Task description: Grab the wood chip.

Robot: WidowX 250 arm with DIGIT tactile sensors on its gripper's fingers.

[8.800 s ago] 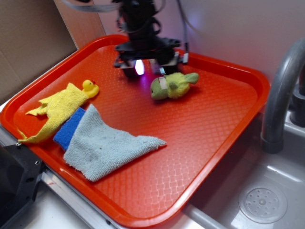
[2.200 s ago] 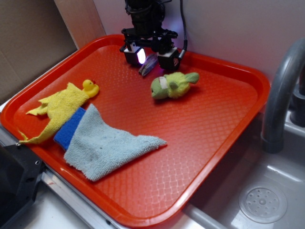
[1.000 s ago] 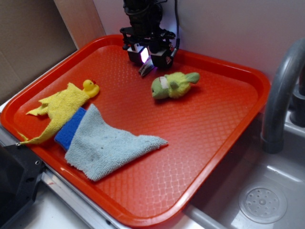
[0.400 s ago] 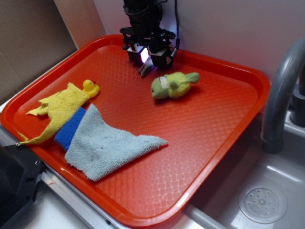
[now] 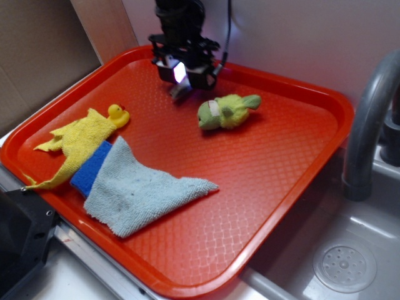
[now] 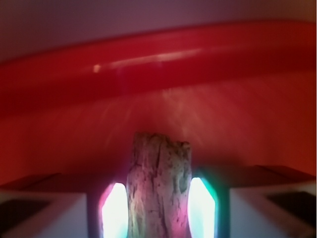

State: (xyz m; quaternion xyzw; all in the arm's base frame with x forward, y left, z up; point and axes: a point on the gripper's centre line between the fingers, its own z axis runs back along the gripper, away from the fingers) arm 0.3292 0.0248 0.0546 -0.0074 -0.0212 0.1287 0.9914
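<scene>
A: Item one, wood chip: where is it?

B: Clamped between the gripper pads, end pointing down, lifted off the tray near its far rim. You have it.

A: Neighbours?

B: Green plush toy just beside; yellow duck cloth, grey towel well apart. Nothing obstructs you.

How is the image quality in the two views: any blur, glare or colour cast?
Exterior view: mostly sharp, evenly lit; a violet-white light glows at the gripper, tinting the wall behind it. Wrist view: soft and blurred, with a red cast from the tray; a glare streak runs along its rim, and bright glowing pads flank the wood chip.
</scene>
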